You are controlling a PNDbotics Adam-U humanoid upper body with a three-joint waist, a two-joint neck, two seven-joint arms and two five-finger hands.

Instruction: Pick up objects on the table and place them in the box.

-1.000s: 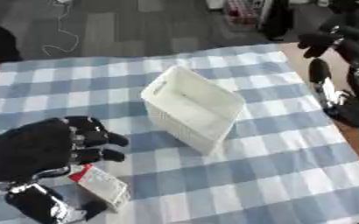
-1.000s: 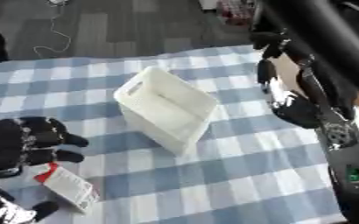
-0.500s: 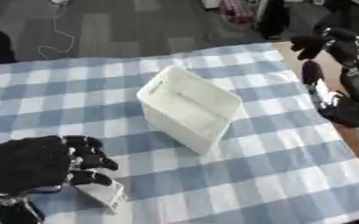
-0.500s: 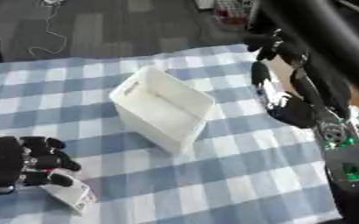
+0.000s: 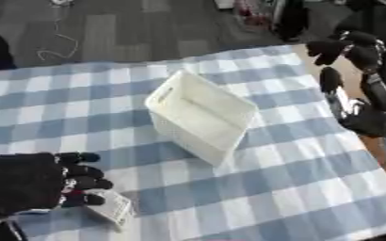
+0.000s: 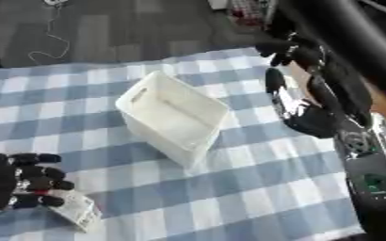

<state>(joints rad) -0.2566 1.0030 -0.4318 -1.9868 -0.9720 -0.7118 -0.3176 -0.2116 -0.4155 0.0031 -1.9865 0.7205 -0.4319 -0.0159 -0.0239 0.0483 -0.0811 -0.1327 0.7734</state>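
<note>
We hover our open left hand (image 5: pixel 28 186) over the white packet (image 5: pixel 111 209) down at the bench's (image 5: pixel 295 188) near-left corner, well short of the empty white box (image 5: pixel 200 115), while our right hand (image 5: pixel 344 47) hangs half-curled beyond it, holding nothing.

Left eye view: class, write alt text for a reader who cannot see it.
The robot's black left hand hovers open over a small white packet at the lower left of a blue checked tablecloth; an empty white box sits mid-table.
</note>
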